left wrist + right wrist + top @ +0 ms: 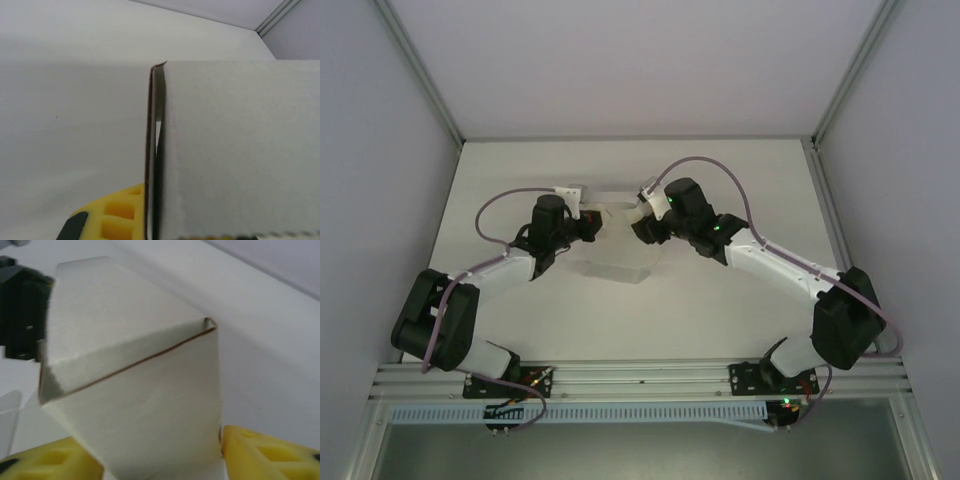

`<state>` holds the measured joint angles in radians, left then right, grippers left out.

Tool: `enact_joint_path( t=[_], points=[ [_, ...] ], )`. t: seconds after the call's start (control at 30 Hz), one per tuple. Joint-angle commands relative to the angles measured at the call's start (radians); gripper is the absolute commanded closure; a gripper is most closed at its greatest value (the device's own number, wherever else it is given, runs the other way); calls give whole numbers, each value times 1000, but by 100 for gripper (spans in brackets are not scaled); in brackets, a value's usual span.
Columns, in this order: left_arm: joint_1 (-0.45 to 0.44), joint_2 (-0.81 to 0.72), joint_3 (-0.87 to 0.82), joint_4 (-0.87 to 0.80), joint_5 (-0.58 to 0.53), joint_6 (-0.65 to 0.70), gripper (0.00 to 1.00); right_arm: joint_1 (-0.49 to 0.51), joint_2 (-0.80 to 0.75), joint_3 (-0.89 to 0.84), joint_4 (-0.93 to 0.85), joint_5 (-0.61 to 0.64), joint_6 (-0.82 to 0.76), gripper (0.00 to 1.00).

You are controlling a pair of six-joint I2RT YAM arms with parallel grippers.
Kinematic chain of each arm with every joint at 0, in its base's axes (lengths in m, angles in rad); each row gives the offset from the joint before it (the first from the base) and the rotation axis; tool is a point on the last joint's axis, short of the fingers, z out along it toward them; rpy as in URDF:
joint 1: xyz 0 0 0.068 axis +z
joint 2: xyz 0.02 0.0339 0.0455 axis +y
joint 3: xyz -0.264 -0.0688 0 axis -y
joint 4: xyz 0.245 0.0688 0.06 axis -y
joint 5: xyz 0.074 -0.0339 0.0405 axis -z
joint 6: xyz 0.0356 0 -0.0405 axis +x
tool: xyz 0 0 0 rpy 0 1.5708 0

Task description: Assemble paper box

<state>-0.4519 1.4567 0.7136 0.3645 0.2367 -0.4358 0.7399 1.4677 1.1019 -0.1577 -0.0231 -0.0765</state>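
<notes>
Cardboard, white and thin, forms the paper box [135, 405], which is partly folded up. In the right wrist view one broad panel faces the camera and a second panel slopes back from it along a brown cut edge that ends in a sharp corner. The left wrist view shows the box very close. Two of its panels [240, 150] overlap along an upright seam, with a narrow dark slit left between them. From above, the box [615, 212] lies between the two arms, over the middle of the table [620, 325] and towards its far side. White card against white surface makes its outline hard to trace there, and I cannot tell whether it rests on the table. The right gripper [150, 462] is closing on the box, with a yellow pad [270, 452] against the lower right edge and the other yellow pad [45, 462] tucked under the lower left. Of the left gripper [588, 218], its own camera shows a single yellow pad [120, 215] beside the seam. The card hides most of the rest, but its fingers are closed. In the top view the right gripper [642, 215] faces the left one across the box. Both arms bend inward from their bases on the rail [640, 375] at the near edge. A lilac cable [710, 165] loops over the right arm.
</notes>
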Motion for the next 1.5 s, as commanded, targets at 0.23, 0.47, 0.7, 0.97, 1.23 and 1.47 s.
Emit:
enact_joint_path(
  t=[0.23, 0.47, 0.7, 0.97, 1.23, 1.47],
  points=[
    [-71, -5, 104, -143, -201, -95, 100, 111, 201, 130, 115, 807, 139, 92],
    [-28, 58, 199, -475, -523, -304, 100, 87, 312, 269, -163, 1119, 308, 100],
    [30, 113, 221, -696, -737, -360, 100, 30, 269, 228, -269, 1294, 424, 100],
    [-14, 99, 222, -558, -613, -193, 100, 43, 262, 192, -217, 1229, 443, 93],
    [-95, 47, 215, -286, -286, -42, 100, 54, 158, -38, 299, 445, 229, 42],
    [-92, 53, 261, -334, -277, 18, 100, 53, -10, -203, 516, 66, 208, 0]
  ],
)
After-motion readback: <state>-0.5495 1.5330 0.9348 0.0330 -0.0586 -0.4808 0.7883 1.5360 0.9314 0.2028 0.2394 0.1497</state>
